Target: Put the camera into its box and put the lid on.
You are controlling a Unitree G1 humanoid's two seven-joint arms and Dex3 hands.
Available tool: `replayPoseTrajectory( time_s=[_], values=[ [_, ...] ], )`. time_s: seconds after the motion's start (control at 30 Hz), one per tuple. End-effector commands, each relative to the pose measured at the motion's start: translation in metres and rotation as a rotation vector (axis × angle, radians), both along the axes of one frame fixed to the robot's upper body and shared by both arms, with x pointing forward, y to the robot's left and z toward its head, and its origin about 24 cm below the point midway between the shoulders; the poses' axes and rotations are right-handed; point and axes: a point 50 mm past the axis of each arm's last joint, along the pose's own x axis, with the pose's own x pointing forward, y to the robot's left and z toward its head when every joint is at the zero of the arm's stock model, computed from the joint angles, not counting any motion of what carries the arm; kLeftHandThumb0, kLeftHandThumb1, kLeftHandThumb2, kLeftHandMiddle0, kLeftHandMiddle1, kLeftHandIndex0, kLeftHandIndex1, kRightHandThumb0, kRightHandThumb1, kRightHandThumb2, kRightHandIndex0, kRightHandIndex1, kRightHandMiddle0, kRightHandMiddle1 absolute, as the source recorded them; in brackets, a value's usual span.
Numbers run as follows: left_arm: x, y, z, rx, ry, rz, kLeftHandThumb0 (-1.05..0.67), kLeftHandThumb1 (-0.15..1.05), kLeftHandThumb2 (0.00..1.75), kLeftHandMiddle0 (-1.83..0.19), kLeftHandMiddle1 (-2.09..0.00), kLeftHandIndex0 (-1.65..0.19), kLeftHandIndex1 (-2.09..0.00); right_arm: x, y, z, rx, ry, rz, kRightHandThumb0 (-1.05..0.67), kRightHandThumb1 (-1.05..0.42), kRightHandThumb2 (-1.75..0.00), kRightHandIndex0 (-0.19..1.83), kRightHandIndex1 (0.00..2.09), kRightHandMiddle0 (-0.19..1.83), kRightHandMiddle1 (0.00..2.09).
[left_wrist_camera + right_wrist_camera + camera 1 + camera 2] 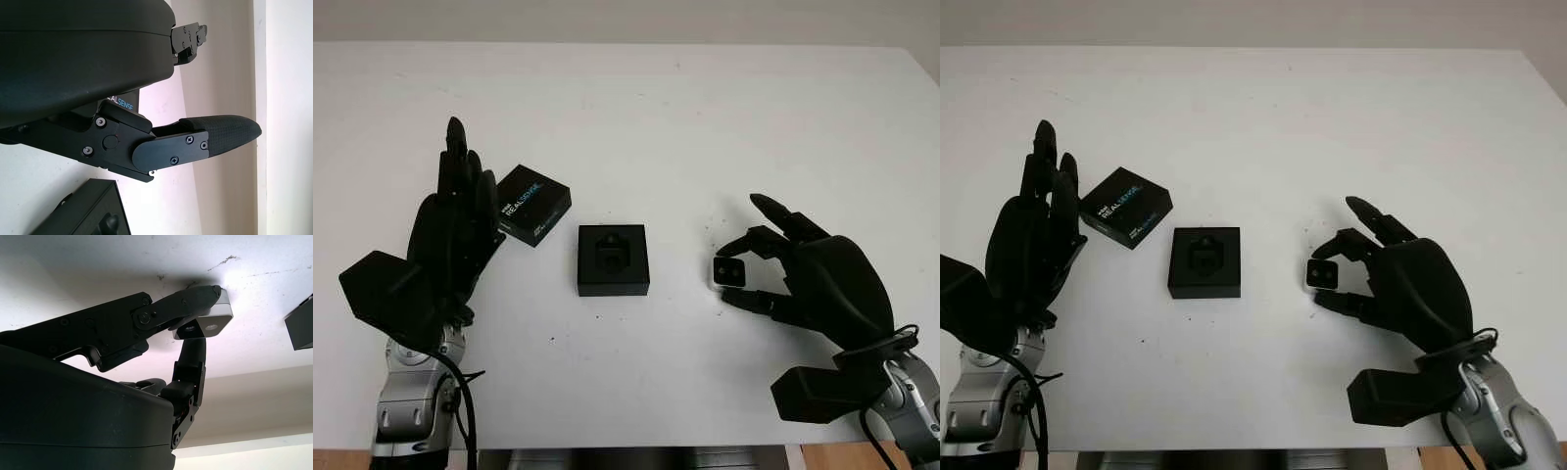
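The camera (729, 271) is being pinched by the right hand (803, 279) at centre right; box (613, 259) unfilled, lid (533, 204) off, left hand (450, 240) open.

Right hand (803, 274) pinching; left hand (450, 230) open.

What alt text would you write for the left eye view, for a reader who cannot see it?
The right hand pinches a small camera just above a white table, to the right of an open black box. The box lid lies on the box's left, beside the open left hand.
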Motion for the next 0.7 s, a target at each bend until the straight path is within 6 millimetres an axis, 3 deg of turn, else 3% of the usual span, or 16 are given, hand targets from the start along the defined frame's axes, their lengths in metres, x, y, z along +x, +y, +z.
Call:
replayPoseTrajectory(
  time_s=[0.0, 0.2, 0.3, 0.5, 0.67],
  values=[
    [-0.003, 0.002, 0.003, 0.009, -0.014, 0.009, -0.84, 1.05, 0.61, 0.19, 0.00, 0.19, 0.00, -0.001, -0.002, -0.001, -0.023, 0.000, 0.002, -0.51, -1.04, -0.06, 0.42, 0.07, 0.54, 1.28],
    [-0.003, 0.001, 0.004, 0.009, -0.013, 0.008, -0.84, 1.05, 0.61, 0.19, 0.00, 0.19, 0.00, 0.000, -0.001, 0.000, -0.018, -0.005, 0.005, -0.51, -1.04, -0.06, 0.43, 0.07, 0.52, 1.32],
    [-0.003, 0.000, 0.004, 0.009, -0.015, 0.000, -0.83, 1.05, 0.61, 0.19, 0.00, 0.19, 0.00, 0.002, 0.003, 0.004, 0.127, 0.028, 0.002, -0.49, -1.04, -0.06, 0.42, 0.06, 0.47, 1.34],
    [-0.001, -0.003, 0.005, -0.004, -0.019, -0.012, -0.83, 1.05, 0.60, 0.19, 0.00, 0.19, 0.00, 0.014, 0.011, 0.027, 0.383, 0.149, 0.036, -0.48, -1.04, -0.06, 0.39, 0.04, 0.42, 1.56],
    [0.000, -0.005, 0.003, -0.031, -0.019, -0.026, -0.83, 1.05, 0.57, 0.19, 0.00, 0.19, 0.00, 0.024, 0.018, 0.050, 0.479, 0.228, 0.104, -0.48, -1.03, -0.05, 0.38, 0.04, 0.48, 1.63]
  ],
)
